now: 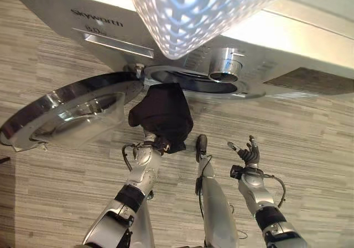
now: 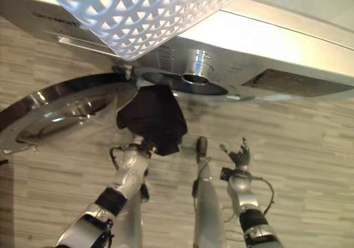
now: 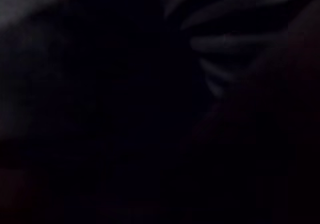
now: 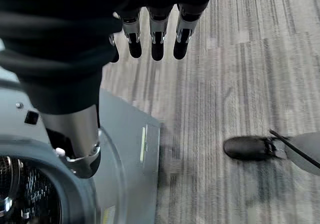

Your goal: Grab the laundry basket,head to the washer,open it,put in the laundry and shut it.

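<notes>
1. The laundry is a black garment, matt soft cloth bunched into a rounded lump with loose folds. It hangs just below the washer's round opening, its upper edge at the rim of the opening.
2. The left hand is under the garment, with the cloth draped over it. Its fingers grip the cloth. The left wrist view is nearly all dark.
3. The washer is a silver-grey box with smooth flat panels and a shiny cylindrical knob above the opening.
4. The round door stands swung open to the left of the opening. It has a polished chrome ring round a clear bulging window.
5. The laundry basket is white plastic with an openwork lattice, and light shines through it. It sits close to the camera, above the washer.
6. The right hand is released in the air to the right of the garment, fingers straight and spread, touching nothing.
7. The floor is grey streaked planking. In the right wrist view my own dark shoe stands on it.
</notes>
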Robot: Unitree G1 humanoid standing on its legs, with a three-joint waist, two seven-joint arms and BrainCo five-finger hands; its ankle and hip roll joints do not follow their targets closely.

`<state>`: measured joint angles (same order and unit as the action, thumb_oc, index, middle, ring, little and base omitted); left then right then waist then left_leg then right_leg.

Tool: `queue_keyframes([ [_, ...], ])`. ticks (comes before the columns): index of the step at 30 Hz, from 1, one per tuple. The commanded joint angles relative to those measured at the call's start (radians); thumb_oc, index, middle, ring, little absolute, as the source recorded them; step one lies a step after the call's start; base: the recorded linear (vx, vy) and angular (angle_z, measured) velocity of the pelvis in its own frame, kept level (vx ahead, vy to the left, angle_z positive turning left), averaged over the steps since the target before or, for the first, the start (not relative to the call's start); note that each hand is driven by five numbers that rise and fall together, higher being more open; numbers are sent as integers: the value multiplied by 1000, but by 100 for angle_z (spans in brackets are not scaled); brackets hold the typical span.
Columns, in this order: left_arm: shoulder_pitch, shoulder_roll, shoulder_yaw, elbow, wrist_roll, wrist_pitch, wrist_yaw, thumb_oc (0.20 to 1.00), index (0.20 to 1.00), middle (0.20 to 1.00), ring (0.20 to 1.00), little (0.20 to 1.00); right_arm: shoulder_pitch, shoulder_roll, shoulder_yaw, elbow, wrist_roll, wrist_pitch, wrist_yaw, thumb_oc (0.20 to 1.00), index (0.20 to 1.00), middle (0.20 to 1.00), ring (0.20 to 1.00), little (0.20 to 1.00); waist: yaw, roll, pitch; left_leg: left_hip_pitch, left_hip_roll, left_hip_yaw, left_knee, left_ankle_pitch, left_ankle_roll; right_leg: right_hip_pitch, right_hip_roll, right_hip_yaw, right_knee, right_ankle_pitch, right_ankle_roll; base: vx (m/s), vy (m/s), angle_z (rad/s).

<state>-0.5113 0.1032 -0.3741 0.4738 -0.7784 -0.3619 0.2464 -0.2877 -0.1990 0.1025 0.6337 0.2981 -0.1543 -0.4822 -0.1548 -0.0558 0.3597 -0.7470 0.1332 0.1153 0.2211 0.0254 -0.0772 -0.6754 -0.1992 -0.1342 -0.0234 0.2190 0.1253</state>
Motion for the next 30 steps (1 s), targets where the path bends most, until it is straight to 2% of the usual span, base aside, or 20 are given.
queue_keyframes([
  [1,-26,-28,-12,-23,-4,-81,24,200,200,200,200,200,57,-8,9,-42,47,-59,-50,1000,1000,1000,1000,1000,0,2,-74,-45,20,-20,130,-201,15,-113,-21,33,158,-195,9,10,-116,-5],
  [5,-158,-69,-10,35,-17,-102,62,200,200,200,200,200,53,7,16,-45,79,-86,-65,1000,1000,1000,1000,1000,-32,5,-85,-115,39,-42,141,-195,0,-233,2,52,256,-238,-8,21,-138,6],
  [12,-240,-103,14,91,-55,-121,87,200,200,200,200,200,48,19,22,-50,113,-114,-81,1000,1000,1000,1000,1000,-50,9,-95,-172,71,-55,157,-190,-23,-308,25,43,309,-263,-15,12,-132,3],
  [16,-337,-117,63,145,-84,-146,126,200,200,200,200,200,47,24,40,-96,118,-141,-85,1000,1000,1000,1000,1000,-80,14,-97,-236,104,-64,183,-192,-38,-390,43,38,370,-292,-22,26,-151,-4],
  [21,-410,-113,105,193,-109,-163,151,200,200,200,200,200,62,24,53,-120,138,-161,-75,1000,1000,1000,1000,1000,-106,13,-101,-259,128,-65,208,-199,-47,-426,59,37,418,-316,-28,30,-114,2],
  [27,-614,-1,210,329,-183,-169,186,200,200,200,200,200,111,13,85,-146,170,-178,-31,1000,1000,1000,1000,1000,-156,10,-120,-319,182,-80,268,-219,-67,-490,95,26,499,-353,-47,53,-151,3],
  [30,-769,97,262,394,-256,-185,203,200,200,200,200,200,138,-14,77,-177,200,-182,-10,1000,1000,1000,1000,1000,-183,26,-134,-349,209,-89,264,-219,-81,-521,117,15,511,-373,-53,107,-229,-9],
])
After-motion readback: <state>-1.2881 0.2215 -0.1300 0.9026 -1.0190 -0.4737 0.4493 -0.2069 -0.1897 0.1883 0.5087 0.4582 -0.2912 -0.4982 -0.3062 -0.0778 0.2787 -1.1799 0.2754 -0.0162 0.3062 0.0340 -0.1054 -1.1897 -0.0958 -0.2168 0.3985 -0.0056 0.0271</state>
